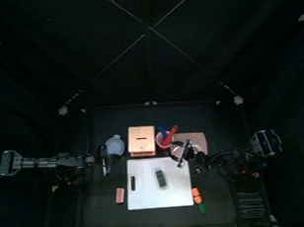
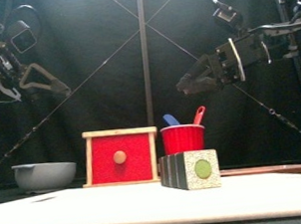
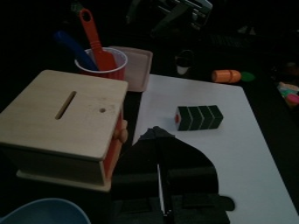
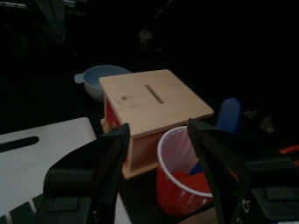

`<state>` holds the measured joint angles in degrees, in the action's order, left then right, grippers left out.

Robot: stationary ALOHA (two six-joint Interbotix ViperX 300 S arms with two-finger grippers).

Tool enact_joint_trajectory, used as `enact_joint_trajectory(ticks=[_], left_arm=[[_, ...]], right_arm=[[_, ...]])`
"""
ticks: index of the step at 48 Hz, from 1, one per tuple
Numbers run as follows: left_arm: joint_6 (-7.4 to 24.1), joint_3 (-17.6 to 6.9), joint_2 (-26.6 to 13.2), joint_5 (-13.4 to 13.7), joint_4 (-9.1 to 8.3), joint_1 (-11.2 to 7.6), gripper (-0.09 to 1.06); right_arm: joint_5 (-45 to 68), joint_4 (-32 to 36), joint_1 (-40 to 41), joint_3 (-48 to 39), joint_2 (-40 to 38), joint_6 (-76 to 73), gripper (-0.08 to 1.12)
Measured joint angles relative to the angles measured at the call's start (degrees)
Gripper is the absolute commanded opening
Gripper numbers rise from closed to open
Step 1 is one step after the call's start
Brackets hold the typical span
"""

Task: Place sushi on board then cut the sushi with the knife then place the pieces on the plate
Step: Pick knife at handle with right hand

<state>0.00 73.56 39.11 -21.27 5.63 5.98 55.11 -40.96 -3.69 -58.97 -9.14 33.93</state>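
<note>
1 sushi roll on 1 white board; 1 red cup, 2 knives, at its 12 o'clock. Right gripper above cup, jaws wide, empty; left gripper raised, jaws closed, empty.

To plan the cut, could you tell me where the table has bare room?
The white board is bare from the sushi roll to its front edge. Behind it, the bowl, wooden box, red cup and pink tray crowd together.
</note>
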Motion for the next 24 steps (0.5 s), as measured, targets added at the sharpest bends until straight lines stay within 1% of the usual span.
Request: enact_joint_trajectory(ticks=[5, 8, 16, 18, 24], left_arm=[[0.1, 0.0, 0.0, 0.0, 0.79, 0.09, 0.0], [0.1, 0.0, 0.0, 0.1, 1.23, 0.09, 0.0], [0.1, 0.0, 0.0, 0.0, 2.2, 0.18, 0.0], [0.1, 0.0, 0.0, 0.1, 2.37, 0.35, 0.0], [0.1, -0.1, 0.0, 0.0, 2.99, 0.44, 0.0]], right_arm=[[0.1, 3.3, 1.8, -0.9, -1.1, -0.1, 0.9], [0.1, 5.2, 2.5, -1.4, -1.7, 0.0, 0.93], [-0.4, 13.2, 5.4, -3.4, -2.1, 0.5, 1.04], [-1.1, 14.8, 6.7, -4.0, -2.2, 0.1, 1.05], [-4.1, 15.2, 11.2, -4.9, -2.4, -0.3, 1.04]])
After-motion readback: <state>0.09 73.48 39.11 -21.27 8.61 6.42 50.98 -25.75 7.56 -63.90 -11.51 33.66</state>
